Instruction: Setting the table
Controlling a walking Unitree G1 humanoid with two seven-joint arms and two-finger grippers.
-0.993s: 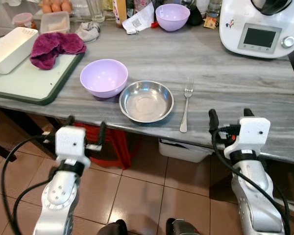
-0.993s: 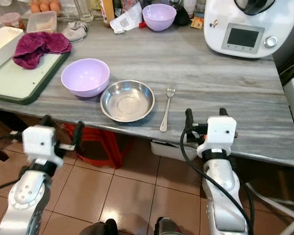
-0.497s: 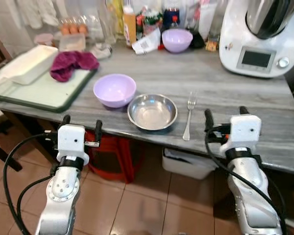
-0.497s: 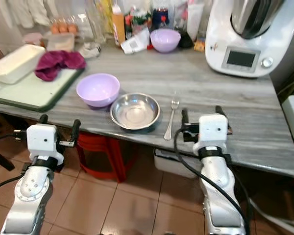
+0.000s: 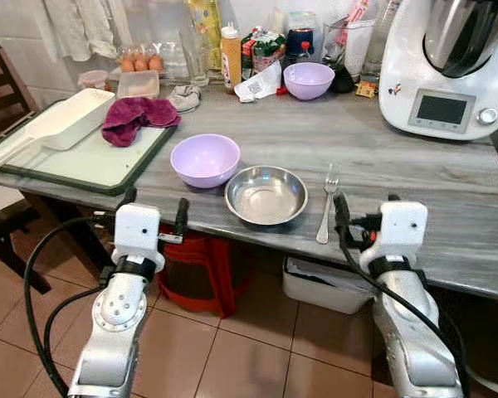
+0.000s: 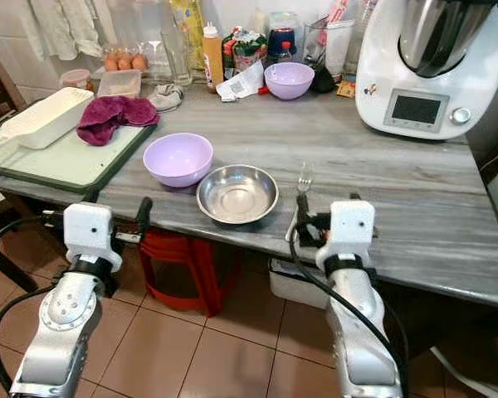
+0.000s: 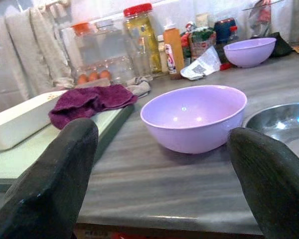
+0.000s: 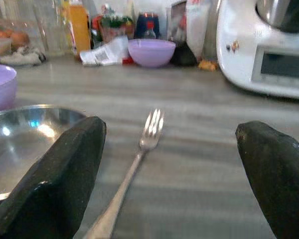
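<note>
A lilac bowl [image 5: 205, 159] stands near the front of the grey counter [image 5: 448, 191], with a steel bowl [image 5: 266, 195] just to its right. A fork [image 5: 327, 203] lies right of the steel bowl, tines pointing to the back. A second lilac bowl [image 5: 308, 80] sits at the back among bottles. My left gripper [image 5: 155, 211] hovers open at the counter's front edge, facing the near lilac bowl [image 7: 194, 117]. My right gripper [image 5: 367, 214] is open at the edge, facing the fork [image 8: 139, 154], with its left finger beside the handle end. Neither holds anything.
A green-rimmed board [image 5: 83, 162] on the left carries a white basket [image 5: 62, 120] and a magenta cloth [image 5: 137, 116]. A white kitchen machine [image 5: 448, 75] stands at the back right. Bottles, jars and eggs line the back. Under the counter are a red stool [image 5: 195, 269] and a white bin [image 5: 324, 286]. A dark chair [image 5: 4, 99] stands at the left.
The camera has drawn back and tilted up, showing more of the counter's back. Both grippers stay open at the front edge, the right one now nearer the fork's handle.
</note>
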